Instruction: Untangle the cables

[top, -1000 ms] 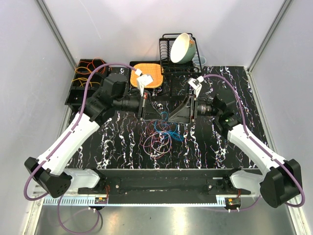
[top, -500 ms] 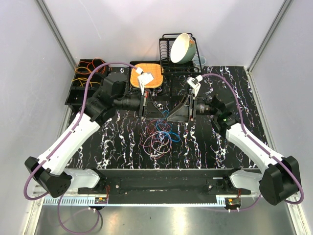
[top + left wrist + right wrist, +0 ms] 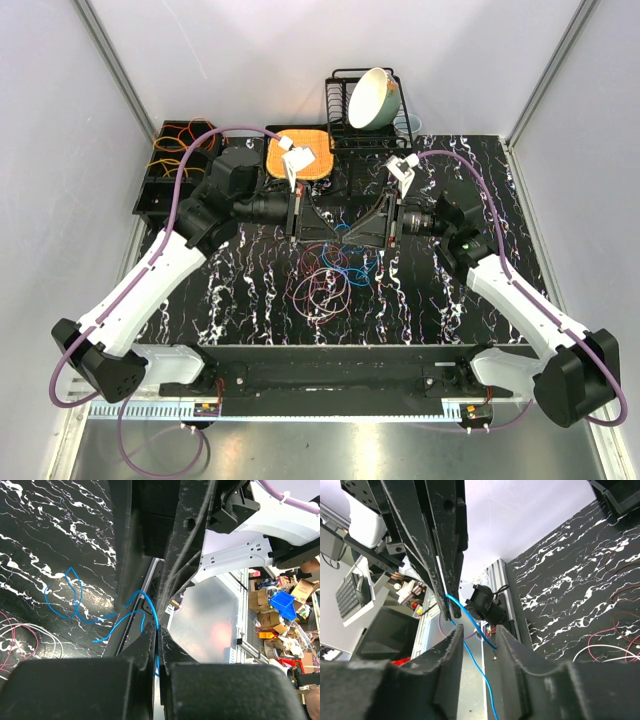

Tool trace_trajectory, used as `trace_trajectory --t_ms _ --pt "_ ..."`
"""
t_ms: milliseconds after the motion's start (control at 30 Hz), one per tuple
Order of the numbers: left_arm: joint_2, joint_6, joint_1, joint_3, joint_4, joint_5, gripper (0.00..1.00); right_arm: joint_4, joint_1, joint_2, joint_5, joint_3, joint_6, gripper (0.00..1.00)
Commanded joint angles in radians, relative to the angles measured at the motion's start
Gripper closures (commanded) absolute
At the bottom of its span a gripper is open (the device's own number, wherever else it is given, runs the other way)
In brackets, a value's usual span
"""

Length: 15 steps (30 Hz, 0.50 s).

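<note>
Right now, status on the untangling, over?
Left gripper shut on blue cable. Right gripper open around same cable. Remaining cables heaped on table beneath, nothing seen blocking.

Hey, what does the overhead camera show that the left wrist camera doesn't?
Only overhead: the dish rack with a bowl, the orange mat, the black bin at far left, and both arms whole. Only left wrist: a close look at the left gripper shut on the blue cable, plus boxes beyond the table. Both: the blue cable, the marbled table and part of the cable tangle.
</note>
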Motion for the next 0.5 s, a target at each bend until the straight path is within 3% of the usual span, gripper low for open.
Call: trace_trajectory --t_ms 0,67,133,167,233,300,333,367,433,467 --pt "-0.002 -0.021 -0.005 -0.013 0.069 0.017 0.99 0.074 0.010 -0.021 0.014 0.021 0.030 0.67" --pt "0.010 -0.024 -0.005 -0.016 0.072 -0.003 0.97 0.094 0.010 -0.016 0.020 0.017 0.047 0.78" --pt "0.016 -0.014 -0.005 -0.011 0.047 -0.071 0.67 0.087 0.010 -0.009 0.043 0.035 0.056 0.93" --pt "0.026 0.011 -0.005 0.001 0.026 -0.143 0.34 0.038 0.008 -0.006 0.060 0.049 0.041 0.97" --pt "0.026 0.034 -0.014 0.025 -0.048 -0.244 0.12 -0.098 0.010 -0.003 0.132 0.121 0.009 1.00" --pt "0.006 0.064 -0.046 0.042 -0.110 -0.438 0.01 -0.200 0.010 0.010 0.190 0.206 -0.040 1.00" --pt "-0.005 0.075 -0.069 0.068 -0.135 -0.531 0.01 -0.276 0.010 0.016 0.239 0.231 -0.050 1.00" --pt "-0.014 0.094 -0.131 0.078 -0.155 -0.713 0.01 -0.307 0.010 0.028 0.264 0.253 -0.060 1.00" --pt "-0.043 0.103 -0.190 0.085 -0.169 -0.840 0.01 -0.344 0.010 0.036 0.290 0.296 -0.060 1.00" --pt "-0.051 0.101 -0.245 0.084 -0.172 -0.971 0.01 -0.375 0.008 0.040 0.305 0.304 -0.054 1.00"
